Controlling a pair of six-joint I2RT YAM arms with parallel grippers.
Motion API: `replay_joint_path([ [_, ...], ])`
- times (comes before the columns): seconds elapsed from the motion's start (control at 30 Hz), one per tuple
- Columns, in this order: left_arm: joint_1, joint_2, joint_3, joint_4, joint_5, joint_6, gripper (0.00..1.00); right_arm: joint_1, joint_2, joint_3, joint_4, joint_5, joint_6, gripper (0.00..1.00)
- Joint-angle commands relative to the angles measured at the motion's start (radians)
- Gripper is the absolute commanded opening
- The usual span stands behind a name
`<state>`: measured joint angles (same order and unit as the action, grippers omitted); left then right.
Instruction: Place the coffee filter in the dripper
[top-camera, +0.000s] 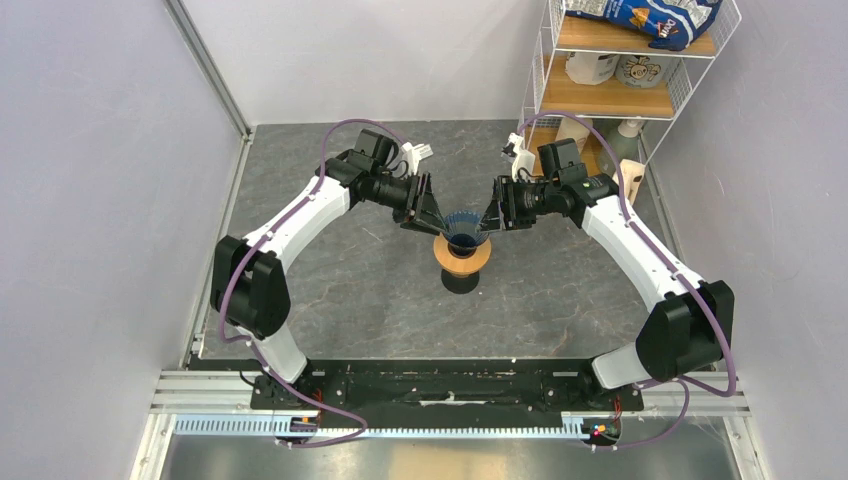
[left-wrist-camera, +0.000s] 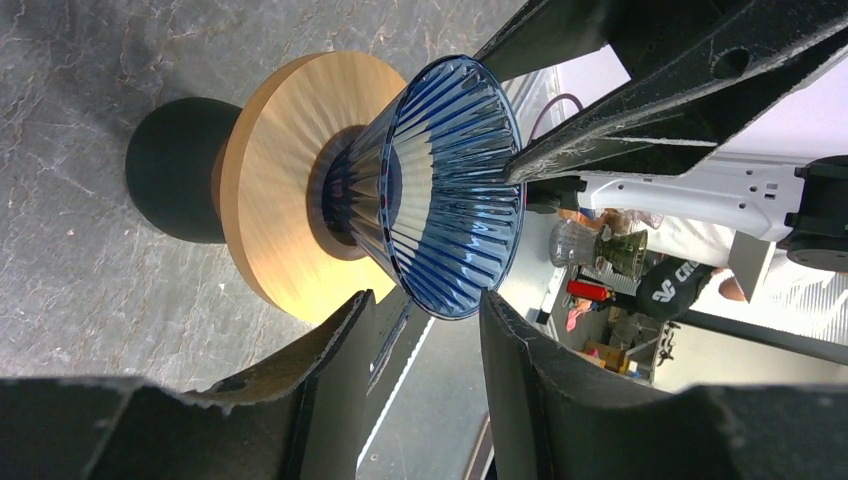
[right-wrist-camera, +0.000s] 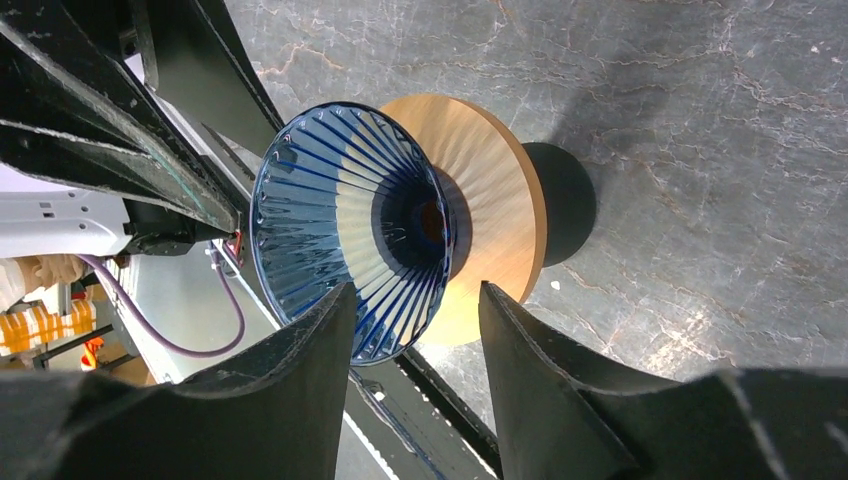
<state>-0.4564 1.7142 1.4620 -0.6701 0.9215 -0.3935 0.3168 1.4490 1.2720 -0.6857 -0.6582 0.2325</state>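
The dripper (top-camera: 462, 228), a dark-blue ribbed cone, stands mouth up in a flat orange ring (top-camera: 462, 258) on a dark vessel (top-camera: 460, 283) at mid table. It also shows in the left wrist view (left-wrist-camera: 440, 190) and the right wrist view (right-wrist-camera: 340, 225). My left gripper (top-camera: 428, 212) is open just left of its rim, with the rim's edge near the gap between the fingers (left-wrist-camera: 427, 297). My right gripper (top-camera: 497, 213) is open just right of the rim, which sits by its fingertips (right-wrist-camera: 417, 290). Neither holds anything. The coffee filter is out of view, and the dripper is empty inside.
A wire shelf (top-camera: 620, 70) with wooden boards, a bag and bottles stands at the back right. White walls close in on the left, back and right. A black and metal rail (top-camera: 450, 385) runs along the near edge by the arm bases.
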Motion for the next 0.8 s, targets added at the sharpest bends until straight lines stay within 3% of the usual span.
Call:
replay_joint_path([
  [0.0,-0.011,0.020,0.047,0.038,0.038,-0.029,0.49,-0.002,0.008,-0.002,0.044,-0.026,0.025,0.55],
  [0.77,-0.015,0.002,-0.032,0.012,0.015,0.039,0.40,-0.002,-0.009,-0.017,0.029,-0.043,0.023,0.45],
])
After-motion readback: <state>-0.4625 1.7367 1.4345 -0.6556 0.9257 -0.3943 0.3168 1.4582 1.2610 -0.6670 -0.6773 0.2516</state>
